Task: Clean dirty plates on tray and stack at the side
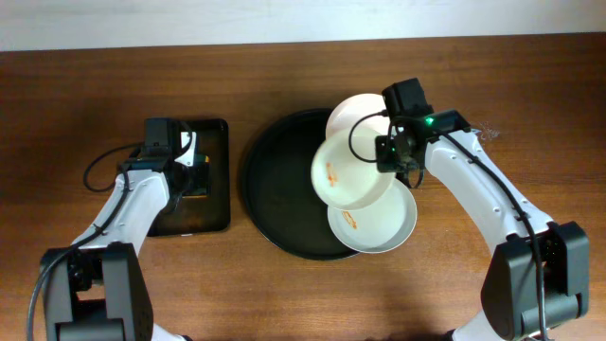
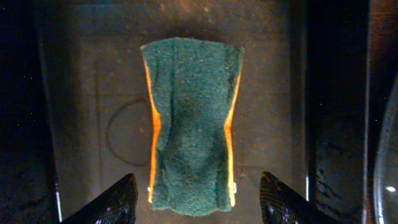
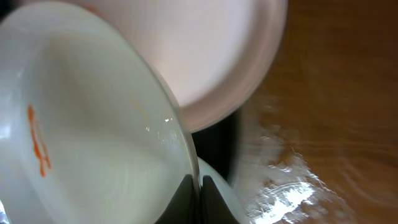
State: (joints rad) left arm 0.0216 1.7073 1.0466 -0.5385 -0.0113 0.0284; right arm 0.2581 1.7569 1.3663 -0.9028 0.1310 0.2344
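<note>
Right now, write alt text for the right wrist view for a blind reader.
The right gripper is shut on the rim of a round white plate smeared with orange. Behind sit a second pale plate, the rim of a black tray and a brown wooden table.

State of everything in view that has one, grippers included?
left gripper: open, straddling sponge, not closed on it
sponge: lying flat in rectangular tray, ungripped
right gripper: shut on middle plate's rim
middle plate: orange smear, overlapping both other plates
far plate: a bit of orange smear visible
near plate: orange smear, partly under middle plate
round tray: all three plates at its right side
</note>
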